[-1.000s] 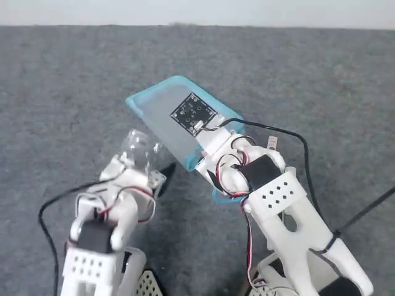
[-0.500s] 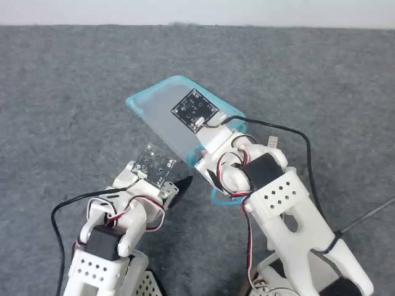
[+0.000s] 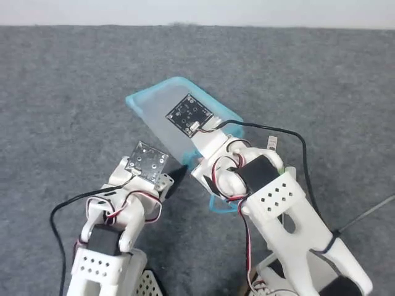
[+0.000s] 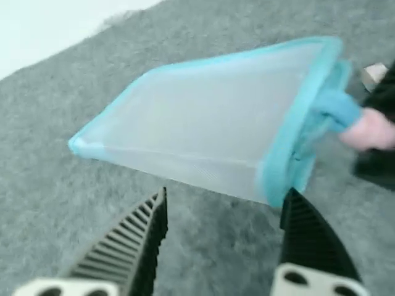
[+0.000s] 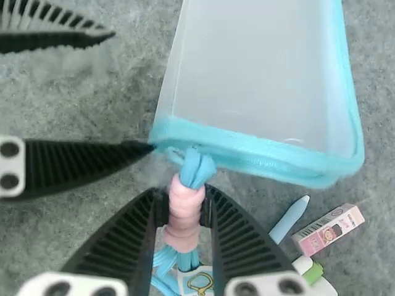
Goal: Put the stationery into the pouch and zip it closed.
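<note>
1. The pouch (image 3: 162,111) sits on the grey bench (image 3: 74,80), zipper end toward both arms.
2. The right tool (image 5: 183,198) is clamped on the pink zipper pull (image 5: 182,217).
3. The left tool (image 4: 226,203) is spread wide, holds nothing, and sits just beside the pouch's near corner.
4. A blue pen (image 5: 289,221) and a pink box (image 5: 328,228) lie on the bench, outside the pouch.

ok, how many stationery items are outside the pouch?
3, on the carpet near the right claw, which grips the pink pull: a blue pen, a pink box, a white-green item. More may be hidden beneath the claw.
</note>
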